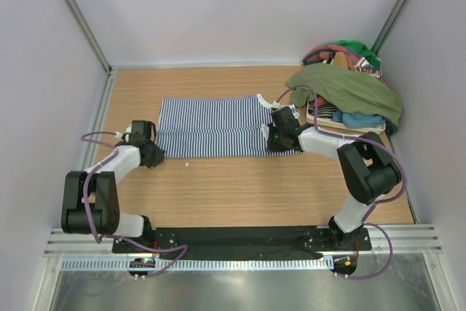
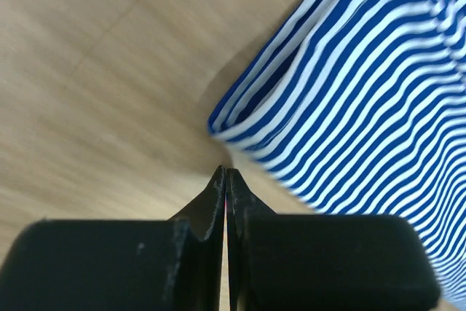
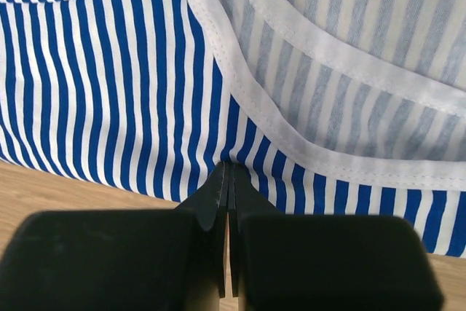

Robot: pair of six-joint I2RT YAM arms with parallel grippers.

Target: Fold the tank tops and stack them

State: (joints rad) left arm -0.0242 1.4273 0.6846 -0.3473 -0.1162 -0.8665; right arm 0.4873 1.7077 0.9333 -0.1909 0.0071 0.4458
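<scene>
The navy-and-white striped tank top (image 1: pixel 211 127) lies flat across the middle of the table, its white-trimmed neck end to the right. My left gripper (image 1: pixel 160 154) sits at its near left corner, and in the left wrist view this gripper (image 2: pixel 226 171) is shut, with the cloth's corner (image 2: pixel 240 132) just past the tips. My right gripper (image 3: pixel 227 165) is shut on the near hem of the striped top (image 3: pixel 109 71), below the white trim (image 3: pixel 291 129); from above, the right gripper (image 1: pixel 272 140) is at the near right corner. The olive green tank top (image 1: pixel 349 89) is draped over a pile at the back right.
A heap of mixed clothes (image 1: pixel 342 56) on a tray fills the back right corner under the green top. White walls and metal frame posts (image 1: pixel 76 16) enclose the wooden table (image 1: pixel 240 187). The arms' base rail (image 1: pixel 240 237) runs along the near edge.
</scene>
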